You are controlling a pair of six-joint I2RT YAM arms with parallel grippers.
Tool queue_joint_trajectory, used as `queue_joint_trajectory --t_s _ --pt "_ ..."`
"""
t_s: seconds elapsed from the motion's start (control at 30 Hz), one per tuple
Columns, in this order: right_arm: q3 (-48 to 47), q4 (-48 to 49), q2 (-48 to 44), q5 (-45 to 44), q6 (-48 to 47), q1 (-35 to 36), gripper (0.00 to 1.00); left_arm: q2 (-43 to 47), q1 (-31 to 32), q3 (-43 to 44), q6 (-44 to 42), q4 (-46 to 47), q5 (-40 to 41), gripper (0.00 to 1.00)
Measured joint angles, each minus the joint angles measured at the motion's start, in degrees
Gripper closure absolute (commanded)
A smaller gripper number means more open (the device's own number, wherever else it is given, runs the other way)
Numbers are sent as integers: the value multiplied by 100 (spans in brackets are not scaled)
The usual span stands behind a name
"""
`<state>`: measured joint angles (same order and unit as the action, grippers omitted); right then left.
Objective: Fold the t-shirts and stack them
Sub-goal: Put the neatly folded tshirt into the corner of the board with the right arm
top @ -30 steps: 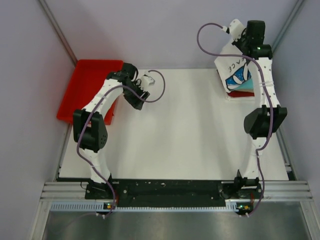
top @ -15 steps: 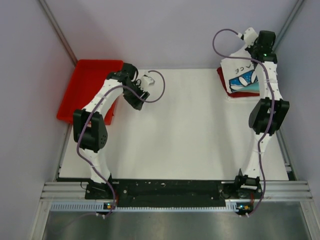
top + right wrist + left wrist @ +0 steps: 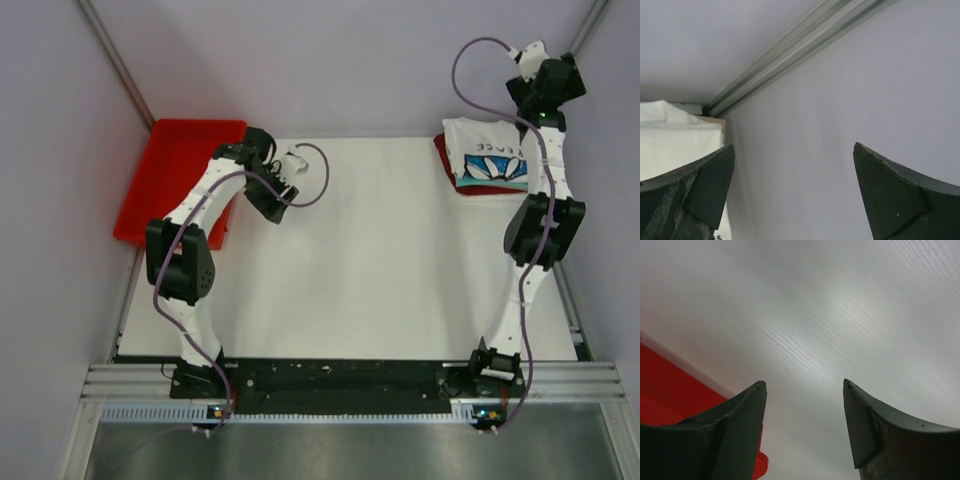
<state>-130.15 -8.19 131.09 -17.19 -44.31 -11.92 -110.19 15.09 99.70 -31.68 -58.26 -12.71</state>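
Observation:
The white t-shirt with the blue-and-black flower print (image 3: 487,163) lies folded flat on top of the stack of t-shirts at the back right of the table. A dark red shirt (image 3: 441,150) shows at the stack's left edge. My right gripper (image 3: 558,80) hangs above and behind the stack, close to the right wall. It is open with nothing between its fingers. In the right wrist view the gripper (image 3: 792,155) faces the wall, and white cloth (image 3: 675,135) shows at the left. My left gripper (image 3: 272,203) (image 3: 805,385) is open and empty over bare table beside the tray.
A red plastic tray (image 3: 178,160) (image 3: 670,390) sits at the table's back left, next to the left arm. Pale enclosure walls with metal rails (image 3: 790,50) close in the back and the sides. The white tabletop (image 3: 380,270) lies between the two arms.
My right gripper has opened and let go of the white flower-print shirt. The shirt has dropped flat onto the stack, and the arm has moved back and right. The left arm stayed put.

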Motion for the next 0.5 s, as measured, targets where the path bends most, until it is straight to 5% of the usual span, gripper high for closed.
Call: queue_joint_trajectory --t_s 0.13,0.5 --pt "417 -197 -590 328 404 111 1 188 0 -184 2 28 -4 31" --pt "4588 -223 -4603 2035 1191 1403 1 2697 -15 -2540 4 715 -94 25"
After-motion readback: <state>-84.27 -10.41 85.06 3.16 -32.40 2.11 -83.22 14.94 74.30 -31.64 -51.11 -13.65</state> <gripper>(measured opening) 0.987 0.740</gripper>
